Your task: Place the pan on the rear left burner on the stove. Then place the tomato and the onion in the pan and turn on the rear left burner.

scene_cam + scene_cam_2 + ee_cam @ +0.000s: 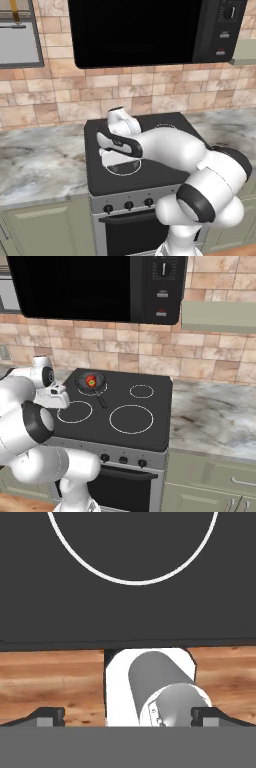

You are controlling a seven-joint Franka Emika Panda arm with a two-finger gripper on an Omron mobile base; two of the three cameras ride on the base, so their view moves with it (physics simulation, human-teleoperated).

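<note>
Right base view: one pan [91,384], one tomato [91,381].

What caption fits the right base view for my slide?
Pan holding the tomato sits on the stove's rear left burner.

The pan [91,383] sits on the rear left burner [90,387] of the stove [150,428], handle toward the front right. The tomato [91,381] lies in the pan. Bench [215,416] flanks the stove on both sides; a microwave [95,286] hangs above. My gripper [128,716] hangs over the stove's front left.
</note>
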